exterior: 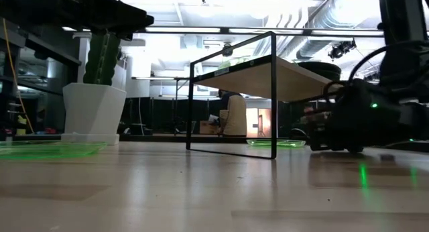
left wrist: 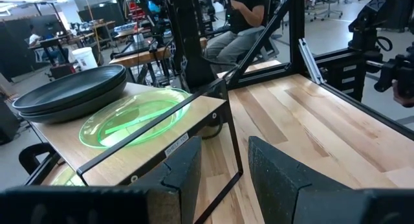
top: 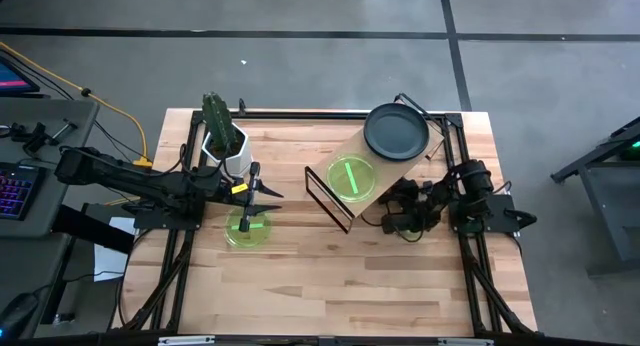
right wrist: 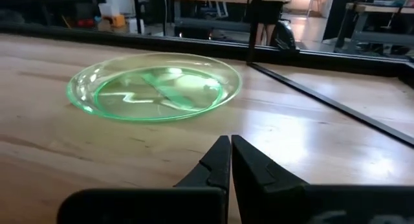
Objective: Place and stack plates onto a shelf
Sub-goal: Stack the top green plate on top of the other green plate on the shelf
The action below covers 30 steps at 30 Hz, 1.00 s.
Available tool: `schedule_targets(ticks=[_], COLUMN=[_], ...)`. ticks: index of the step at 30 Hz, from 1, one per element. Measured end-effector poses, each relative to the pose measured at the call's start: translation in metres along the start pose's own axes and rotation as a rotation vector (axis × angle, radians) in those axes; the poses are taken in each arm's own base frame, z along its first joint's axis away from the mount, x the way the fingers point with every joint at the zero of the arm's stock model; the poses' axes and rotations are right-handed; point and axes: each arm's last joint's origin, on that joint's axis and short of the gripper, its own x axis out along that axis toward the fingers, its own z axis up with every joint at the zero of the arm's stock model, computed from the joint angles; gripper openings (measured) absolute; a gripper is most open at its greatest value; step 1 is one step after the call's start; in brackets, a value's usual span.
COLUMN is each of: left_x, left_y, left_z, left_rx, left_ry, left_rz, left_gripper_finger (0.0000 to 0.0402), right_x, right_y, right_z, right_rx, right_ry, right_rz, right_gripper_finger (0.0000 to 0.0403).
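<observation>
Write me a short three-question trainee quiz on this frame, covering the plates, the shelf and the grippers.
1. True or false: the dark plates sit stacked on the shelf.
2. The right gripper is: A open, B shut, C holding a plate.
3. Fill in: the plate on the table by the left gripper is coloured ____.

Key: 1 true; 2 B; 3 green.
</observation>
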Motion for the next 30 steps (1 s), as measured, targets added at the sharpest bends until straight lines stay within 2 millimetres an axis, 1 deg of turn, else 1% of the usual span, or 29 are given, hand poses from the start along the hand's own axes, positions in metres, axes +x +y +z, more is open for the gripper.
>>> schedule_targets(ticks=[5, 9, 13, 16, 21, 27, 30], left_x=[0.000, 0.000, 0.000, 0.000, 0.000, 0.000, 0.000], left_y=[0.000, 0.000, 0.000, 0.000, 0.000, -0.001, -0.001], left_z=[0.000, 0.000, 0.001, 0.001, 0.000, -0.003, -0.003], left_rx=[0.000, 0.000, 0.011, 0.017, 0.017, 0.016, 0.016], left_ry=[0.000, 0.000, -0.009, -0.008, -0.002, 0.027, 0.027], left_rz=[0.000, 0.000, 0.002, 0.002, 0.000, -0.006, -0.006], left_gripper_finger=[0.0115, 0.0115, 0.0115, 0.0115, 0.0115, 0.0115, 0.0115], right_x=[-0.001, -0.001, 0.007, 0.016, 0.025, 0.027, 0.027], right_y=[-0.008, -0.007, -0.004, -0.003, -0.003, -0.007, -0.006], right_z=[0.001, 0.006, 0.015, 0.021, 0.026, 0.027, 0.027], right_rx=[0.013, -0.029, -0.062, -0.093, -0.116, -0.093, -0.083], right_ry=[0.014, 0.059, 0.127, 0.132, 0.122, 0.087, 0.082], right_rz=[0.048, 0.146, 0.266, 0.313, 0.309, 0.215, 0.212], right_gripper_finger=[0.0000, 0.0000, 0.0000, 0.0000, 0.0000, 0.0000, 0.0000])
